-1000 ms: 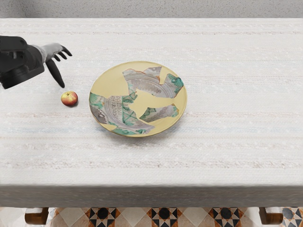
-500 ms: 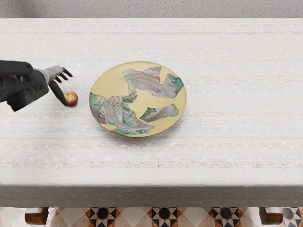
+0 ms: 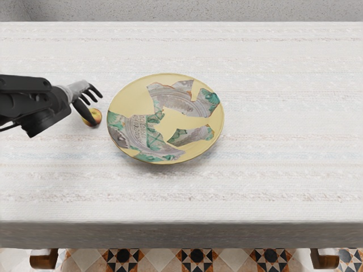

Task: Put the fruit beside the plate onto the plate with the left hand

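Beside the round plate (image 3: 127, 99), left hand (image 3: 81, 96) spreads its fingers (image 3: 94, 89) over smooth fruit (image 3: 97, 116).

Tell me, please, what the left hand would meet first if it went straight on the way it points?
The left hand would probably meet the apple just ahead, then the plate rim; depth unclear.

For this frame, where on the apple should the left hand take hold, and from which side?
Probably across the round middle of the apple, thumb opposite fingers, coming from above and the left. It is small and round, and the plate sits close on its right, leaving little room there. The left hand is on that open side.
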You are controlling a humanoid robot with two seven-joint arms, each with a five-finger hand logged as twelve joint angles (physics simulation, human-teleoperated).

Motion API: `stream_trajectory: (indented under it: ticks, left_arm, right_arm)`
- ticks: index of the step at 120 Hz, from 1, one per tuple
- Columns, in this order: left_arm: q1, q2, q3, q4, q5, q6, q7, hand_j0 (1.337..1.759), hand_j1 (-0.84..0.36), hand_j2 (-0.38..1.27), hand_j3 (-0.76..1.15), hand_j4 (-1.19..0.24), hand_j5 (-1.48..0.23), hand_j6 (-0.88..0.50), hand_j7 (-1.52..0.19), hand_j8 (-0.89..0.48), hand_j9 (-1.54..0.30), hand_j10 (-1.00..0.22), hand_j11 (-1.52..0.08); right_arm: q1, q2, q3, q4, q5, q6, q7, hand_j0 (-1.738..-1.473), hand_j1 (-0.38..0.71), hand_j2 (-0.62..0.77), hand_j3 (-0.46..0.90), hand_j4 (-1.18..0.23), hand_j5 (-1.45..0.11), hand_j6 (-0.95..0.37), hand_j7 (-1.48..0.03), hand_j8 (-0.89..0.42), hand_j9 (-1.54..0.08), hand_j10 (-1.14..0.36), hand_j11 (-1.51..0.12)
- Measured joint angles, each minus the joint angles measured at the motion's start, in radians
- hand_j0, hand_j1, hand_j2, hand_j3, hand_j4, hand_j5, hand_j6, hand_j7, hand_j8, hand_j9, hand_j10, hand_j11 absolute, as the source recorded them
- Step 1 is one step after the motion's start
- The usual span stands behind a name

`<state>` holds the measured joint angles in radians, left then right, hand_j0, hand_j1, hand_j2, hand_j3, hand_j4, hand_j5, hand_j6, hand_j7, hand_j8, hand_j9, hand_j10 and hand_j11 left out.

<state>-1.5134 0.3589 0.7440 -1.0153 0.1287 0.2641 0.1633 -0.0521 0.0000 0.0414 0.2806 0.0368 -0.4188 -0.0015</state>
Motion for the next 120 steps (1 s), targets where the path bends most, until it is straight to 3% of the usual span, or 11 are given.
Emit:
stream_trajectory:
  ticks: [18,30,77,100,120]
  left_arm:
    - [0.018,0.0,-0.002,0.003,0.0,0.0,0.0,1.658,-0.25,0.13,0.0,-0.5,-0.66,-0.5,-0.66,-0.5,-0.66,-0.5,-0.66]
    - [0.027,0.0,-0.003,0.009,0.004,0.0,-0.001,1.656,-0.29,0.25,0.0,-0.56,-0.72,-0.51,-0.73,-0.53,-0.74,-0.55,-0.74]
    - [0.026,0.012,-0.004,0.01,0.0,-0.003,0.0,1.657,-0.31,0.44,0.0,-0.64,-0.84,-0.49,-0.84,-0.54,-0.84,-0.63,-0.84]
    - [-0.044,0.038,-0.005,-0.003,-0.002,-0.01,0.001,1.658,-0.34,0.55,0.0,-0.66,-0.86,-0.48,-0.86,-0.55,-0.86,-0.66,-0.86]
    - [-0.094,0.038,-0.006,-0.024,-0.001,-0.013,0.0,1.658,-0.35,0.55,0.0,-0.66,-0.88,-0.48,-0.87,-0.54,-0.87,-0.66,-0.88]
  right_arm:
    - [0.0,0.0,0.0,0.0,0.0,0.0,0.0,-1.658,-0.31,-0.01,0.0,-0.04,-0.05,-0.04,-0.05,-0.04,-0.05,-0.04,-0.05]
    - [0.0,0.0,0.0,0.0,0.0,0.0,0.0,-1.658,-0.31,-0.01,0.0,-0.04,-0.05,-0.04,-0.05,-0.04,-0.05,-0.04,-0.05]
    - [0.0,0.0,0.0,0.0,0.0,0.0,0.0,-1.658,-0.31,-0.01,0.0,-0.04,-0.05,-0.04,-0.05,-0.04,-0.05,-0.04,-0.05]
    - [0.0,0.0,0.0,0.0,0.0,0.0,0.0,-1.658,-0.31,-0.01,0.0,-0.04,-0.05,-0.04,-0.05,-0.04,-0.05,-0.04,-0.05]
    - [0.0,0.0,0.0,0.0,0.0,0.0,0.0,-1.658,-0.31,-0.01,0.0,-0.04,-0.05,-0.04,-0.05,-0.04,-0.05,-0.04,-0.05]
